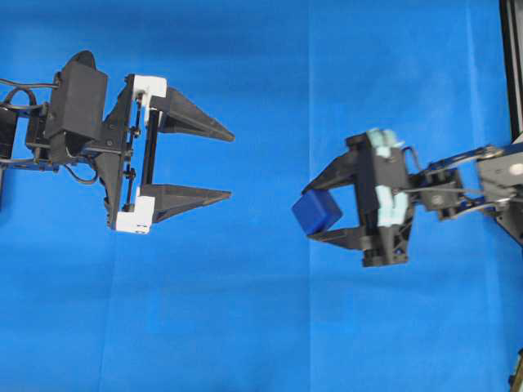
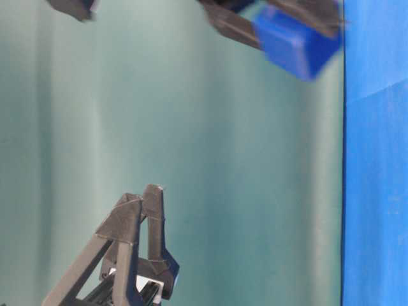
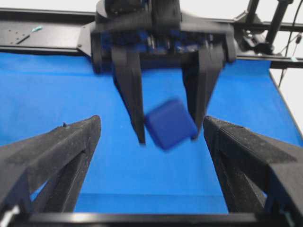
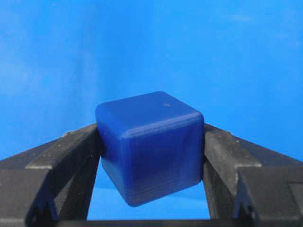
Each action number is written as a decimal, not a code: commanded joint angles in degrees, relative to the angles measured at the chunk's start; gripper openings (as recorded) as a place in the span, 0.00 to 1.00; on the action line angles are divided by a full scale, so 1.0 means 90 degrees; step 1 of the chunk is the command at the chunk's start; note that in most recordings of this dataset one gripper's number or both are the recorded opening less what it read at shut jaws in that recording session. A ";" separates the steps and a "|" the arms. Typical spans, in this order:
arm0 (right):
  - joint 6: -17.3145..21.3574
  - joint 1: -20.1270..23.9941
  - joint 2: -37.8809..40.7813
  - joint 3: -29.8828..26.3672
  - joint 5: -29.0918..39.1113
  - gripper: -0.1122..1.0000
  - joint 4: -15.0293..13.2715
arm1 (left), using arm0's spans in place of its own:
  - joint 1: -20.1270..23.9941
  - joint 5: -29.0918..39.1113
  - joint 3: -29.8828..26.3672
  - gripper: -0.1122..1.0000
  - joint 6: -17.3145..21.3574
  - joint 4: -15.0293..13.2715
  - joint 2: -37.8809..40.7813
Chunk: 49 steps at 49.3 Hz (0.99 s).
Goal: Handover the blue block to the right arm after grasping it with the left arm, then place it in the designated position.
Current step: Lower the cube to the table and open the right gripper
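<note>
In the right wrist view, the right gripper (image 4: 151,161) is clamped on the blue block (image 4: 151,146); its two black fingers (image 4: 61,165) press the block's sides, and their bases are cut off at the bottom edge. From overhead, the block (image 1: 317,212) sits at the finger tips, above the blue cloth (image 1: 245,327), right of the middle. The left gripper (image 1: 227,163) is on the left, well apart from the block, with jaws wide apart and nothing between them. In the table-level view the block (image 2: 294,43) is blurred, and both grippers are cut off by the frame.
</note>
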 commanded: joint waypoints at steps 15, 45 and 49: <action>-0.0010 -0.0293 0.1543 -0.0371 -0.1465 0.57 0.0254 | -0.0010 -0.0068 -0.0146 0.94 -0.0010 0.0010 -0.0088; -0.0020 -0.0283 0.3047 -0.1025 -0.1836 0.57 0.0547 | -0.0010 -0.0059 -0.0107 0.94 0.0000 0.0010 -0.0117; -0.0059 -0.0264 0.3047 -0.1006 -0.1836 0.57 0.0537 | -0.0010 -0.0059 -0.0117 0.94 0.0000 0.0010 -0.0117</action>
